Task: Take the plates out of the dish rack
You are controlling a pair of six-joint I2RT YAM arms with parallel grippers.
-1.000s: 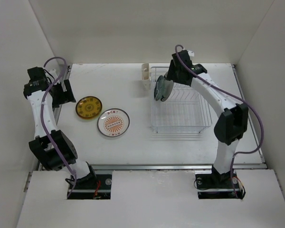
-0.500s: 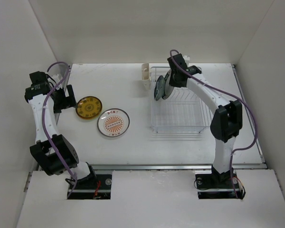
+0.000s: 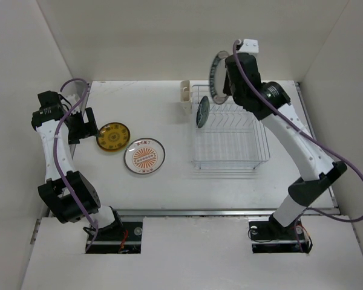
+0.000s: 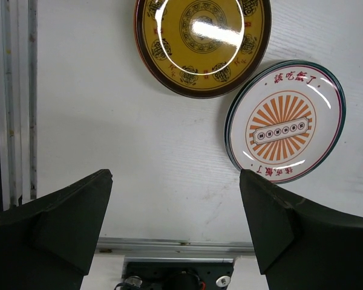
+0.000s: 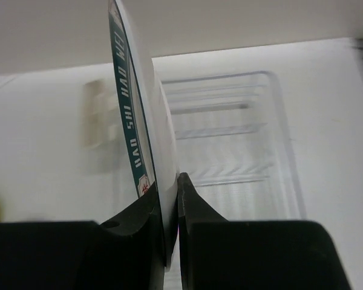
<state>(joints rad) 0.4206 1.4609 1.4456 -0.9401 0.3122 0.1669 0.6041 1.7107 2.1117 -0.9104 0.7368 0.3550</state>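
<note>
My right gripper (image 3: 225, 80) is shut on the rim of a white plate with a dark teal rim (image 3: 218, 74), held upright on edge high above the back of the dish rack (image 3: 230, 158). In the right wrist view the plate (image 5: 132, 115) stands pinched between the right gripper's (image 5: 172, 184) two black fingers, with the rack (image 5: 230, 130) below. One dark plate (image 3: 202, 113) still stands in the rack's left end. A brown-yellow plate (image 3: 113, 136) and a sunburst plate (image 3: 144, 156) lie flat on the table. My left gripper (image 3: 85, 125) hovers open beside them, holding nothing.
A small white cup holder (image 3: 185, 95) is fixed to the rack's left side. The left wrist view shows the yellow plate (image 4: 202, 42) and sunburst plate (image 4: 284, 121) beyond the open left gripper (image 4: 175, 178), with a metal rail (image 4: 15, 103) along the table's left edge.
My right gripper closed on the teal-rimmed plate in the rack and has lifted it up and back, out of the rack. The left arm shifted slightly, then stayed still.
</note>
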